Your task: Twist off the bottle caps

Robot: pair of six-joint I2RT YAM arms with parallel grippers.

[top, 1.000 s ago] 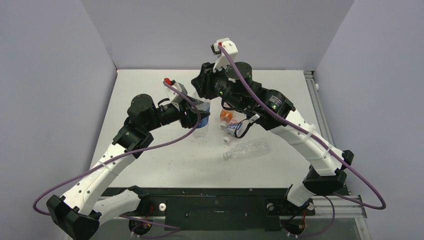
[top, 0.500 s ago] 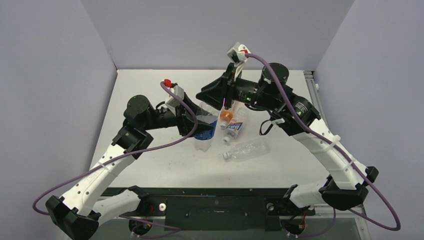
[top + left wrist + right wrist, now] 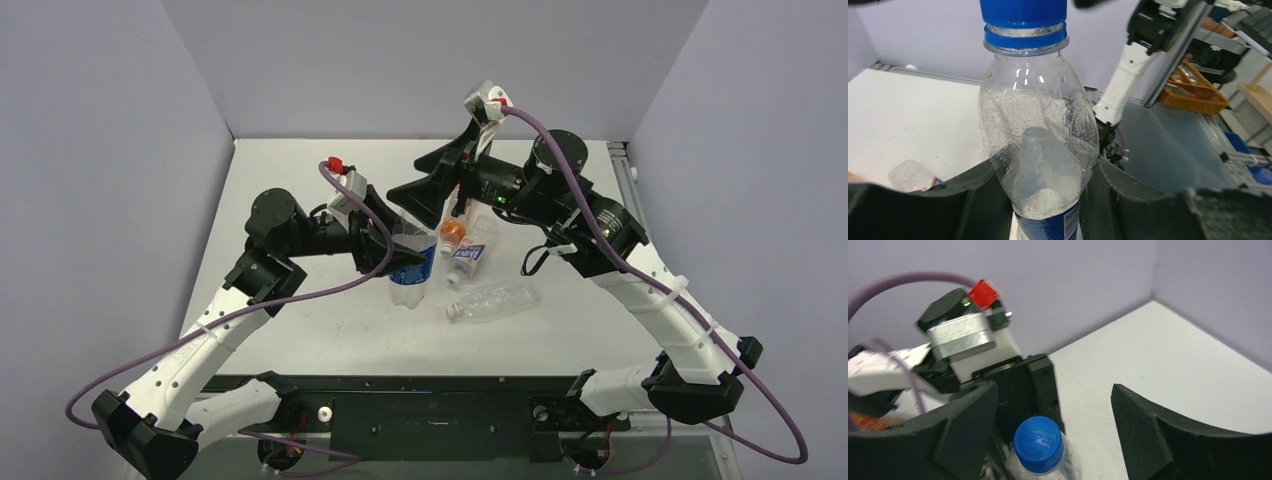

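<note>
My left gripper (image 3: 393, 255) is shut on the body of the clear bottle with the blue Pepsi label (image 3: 413, 272) and holds it upright. In the left wrist view the black fingers (image 3: 1128, 200) press both sides of the bottle (image 3: 1040, 145) below its shoulder. The blue cap (image 3: 1023, 12) sits on the neck. My right gripper (image 3: 428, 192) hovers over the bottle top. In the right wrist view its jaws (image 3: 1055, 427) stand wide apart on either side of the blue cap (image 3: 1038, 442) without touching it.
Right of the held bottle, an orange-coloured bottle (image 3: 452, 234) and a short bottle with a blue-white label (image 3: 468, 256) lie together. A plain clear bottle (image 3: 497, 297) lies on its side nearer the front. Purple walls enclose the white table (image 3: 300, 180).
My right gripper was shut at the bottle top and now stands open above the cap; its wrist has swung. The left gripper has carried the bottle slightly to the right and nearer.
</note>
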